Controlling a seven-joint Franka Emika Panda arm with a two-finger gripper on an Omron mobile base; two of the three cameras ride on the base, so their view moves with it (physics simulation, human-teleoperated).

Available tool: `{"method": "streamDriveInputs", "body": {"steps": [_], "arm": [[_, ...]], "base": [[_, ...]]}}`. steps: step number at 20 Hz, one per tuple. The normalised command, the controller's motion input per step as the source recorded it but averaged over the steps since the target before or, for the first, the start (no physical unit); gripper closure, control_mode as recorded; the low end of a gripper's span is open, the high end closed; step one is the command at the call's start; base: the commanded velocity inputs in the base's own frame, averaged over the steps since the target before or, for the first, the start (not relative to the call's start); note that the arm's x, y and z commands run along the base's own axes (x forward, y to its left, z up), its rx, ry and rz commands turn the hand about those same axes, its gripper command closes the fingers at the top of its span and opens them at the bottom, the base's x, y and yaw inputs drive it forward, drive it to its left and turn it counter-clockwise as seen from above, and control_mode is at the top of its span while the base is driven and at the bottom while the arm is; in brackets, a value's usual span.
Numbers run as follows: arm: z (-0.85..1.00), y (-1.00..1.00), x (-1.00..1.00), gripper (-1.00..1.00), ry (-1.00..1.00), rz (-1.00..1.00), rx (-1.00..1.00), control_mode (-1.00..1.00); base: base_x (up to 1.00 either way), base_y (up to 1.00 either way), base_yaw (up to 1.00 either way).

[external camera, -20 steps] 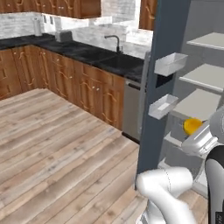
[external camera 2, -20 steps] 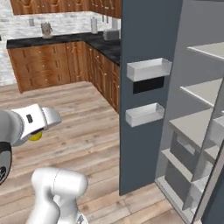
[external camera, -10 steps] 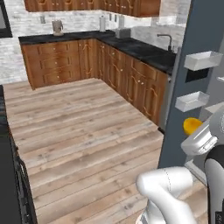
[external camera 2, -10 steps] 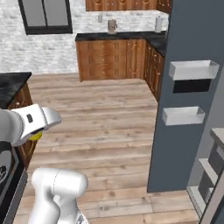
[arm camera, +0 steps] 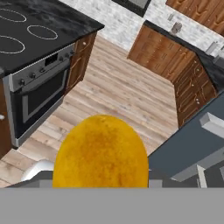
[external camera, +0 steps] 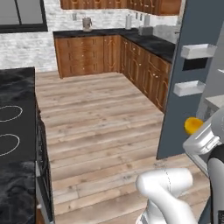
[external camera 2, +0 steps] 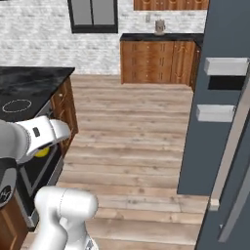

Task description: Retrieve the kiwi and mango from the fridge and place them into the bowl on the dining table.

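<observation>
In the left base view, the mango point(external camera: 192, 125) sat at the tip of the white arm at the right edge, a yellow-orange oval in front of the fridge point(external camera: 189, 78) door, whose white door bins point(external camera: 197, 51) faced the room. The dining table point(external camera: 17, 87), the black marble bench with cooktop rings, ran along the left edge, well apart from the fruit. Wooden cabinets point(external camera: 87, 54) lined the far wall.

In the right base view, the mango point(external camera 2: 43, 151) peeked out yellow under the white hand point(external camera 2: 41, 139), in front of the oven door in the bench's side. The dark fridge point(external camera 2: 222, 97) stood at the right with its long pale handle point(external camera 2: 232, 146).

In the hand view, the mango point(arm camera: 101, 154) bulked large at the bottom centre, grasped between the fingers, whose tips showed at either side of it. Beyond it lay the wooden floor point(arm camera: 122, 96), the bench's cooktop point(arm camera: 26, 30) at upper left and the oven front point(arm camera: 39, 96) below its edge.
</observation>
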Motion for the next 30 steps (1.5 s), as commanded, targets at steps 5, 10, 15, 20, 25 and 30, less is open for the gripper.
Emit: {"method": "streamDriveInputs", "body": {"steps": [5,10,15,20,25,30], "arm": [[0.00,0.00,0.00,1.00,0.00,0.00,0.00,1.00],[0.00,0.00,0.00,1.00,0.00,0.00,0.00,1.00],[0.00,0.00,0.00,1.00,0.00,0.00,0.00,1.00],[0.00,0.00,0.00,1.00,0.00,0.00,0.00,1.00],[0.00,0.00,0.00,1.00,0.00,0.00,0.00,1.00],[0.00,0.00,0.00,1.00,0.00,0.00,0.00,1.00]], "base": [[-1.00,0.05,0.21],[-1.00,0.13,0.19],[-0.84,0.25,0.28],[-0.45,0.37,0.43],[-0.27,0.34,0.44],[-0.27,0.42,0.44]]}}
